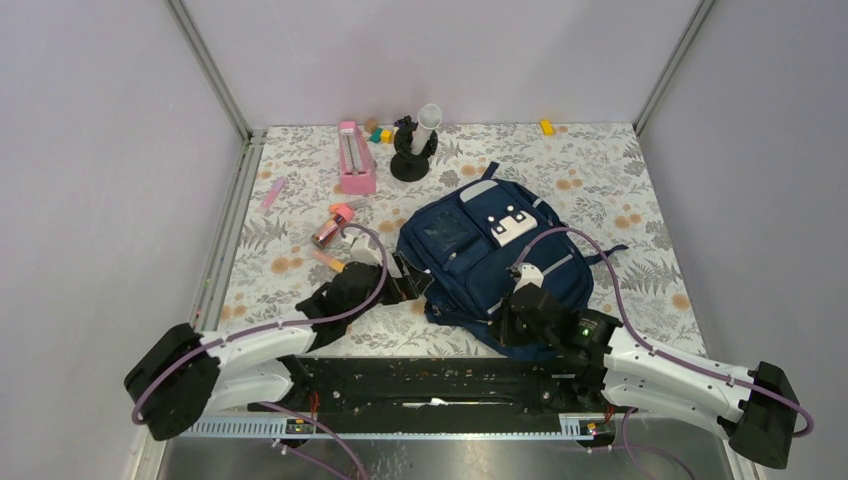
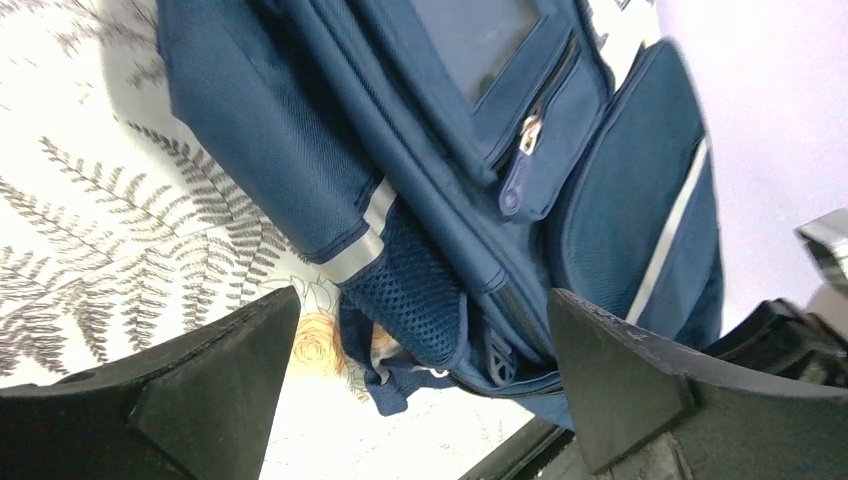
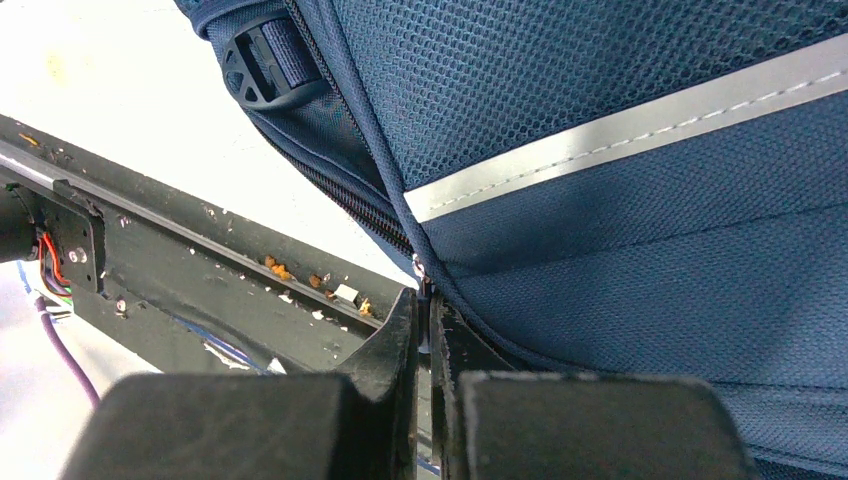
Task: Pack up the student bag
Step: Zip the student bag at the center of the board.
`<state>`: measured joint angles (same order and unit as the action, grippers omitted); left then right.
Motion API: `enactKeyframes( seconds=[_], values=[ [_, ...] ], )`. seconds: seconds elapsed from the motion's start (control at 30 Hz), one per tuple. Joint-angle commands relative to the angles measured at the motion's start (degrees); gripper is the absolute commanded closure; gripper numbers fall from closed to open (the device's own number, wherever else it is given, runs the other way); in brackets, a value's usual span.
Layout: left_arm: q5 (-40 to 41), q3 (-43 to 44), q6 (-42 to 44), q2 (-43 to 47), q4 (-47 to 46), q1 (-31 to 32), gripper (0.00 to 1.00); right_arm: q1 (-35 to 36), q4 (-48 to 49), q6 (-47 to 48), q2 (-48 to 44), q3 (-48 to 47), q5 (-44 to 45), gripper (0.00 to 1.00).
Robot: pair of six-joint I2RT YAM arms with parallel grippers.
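Both at the student bag [image 1: 480, 260]: left gripper [image 2: 422, 300] spread empty, right gripper [image 3: 425, 305] pinching its zipper [image 3: 345, 195].

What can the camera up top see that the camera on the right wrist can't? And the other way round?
Only the top view shows the things further back on the table: the pink box, the black stand with its white tube, and a little yellow block.

Only the right wrist view shows tiny things up close: a black buckle, orange crumbs on the rail, and the right fingers squeezed together, seemingly on the zipper pull.

Both show the navy student bag and its grey stripe.
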<state>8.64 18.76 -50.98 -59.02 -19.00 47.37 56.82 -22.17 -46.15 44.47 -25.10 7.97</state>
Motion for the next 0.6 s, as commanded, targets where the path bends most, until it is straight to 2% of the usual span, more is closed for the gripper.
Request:
enactKeyframes(
  seconds=[0.0,0.1,0.17,0.2,0.27,0.57],
  values=[
    [-8.38,2.28,-1.47,-6.94,-5.56,-0.86,0.03,-1.09,0.04,0.15,-0.71,-0.80,3.41,1.00],
    [-10.20,1.42,-3.23,-10.30,-9.83,-1.46,0.03,-1.05,0.17,-0.29,-1.12,-0.58,3.46,1.00],
    [-11.07,2.11,-3.60,-12.93,-10.72,-1.58,0.07,-1.10,0.19,-0.47,-1.31,-0.22,3.55,1.00],
    [-11.50,1.92,-4.01,-14.25,-12.32,-1.59,0.14,-1.10,0.19,-0.46,-1.29,-0.17,3.48,1.00],
    [-12.11,1.60,-4.84,-16.69,-15.08,-1.58,0.34,-1.09,0.07,-0.43,-1.25,0.06,3.23,1.00],
    [-13.43,2.33,-4.77,-20.63,-17.89,-0.97,0.89,-1.01,-0.46,-0.17,-0.21,-0.42,0.79,1.00]
  ],
)
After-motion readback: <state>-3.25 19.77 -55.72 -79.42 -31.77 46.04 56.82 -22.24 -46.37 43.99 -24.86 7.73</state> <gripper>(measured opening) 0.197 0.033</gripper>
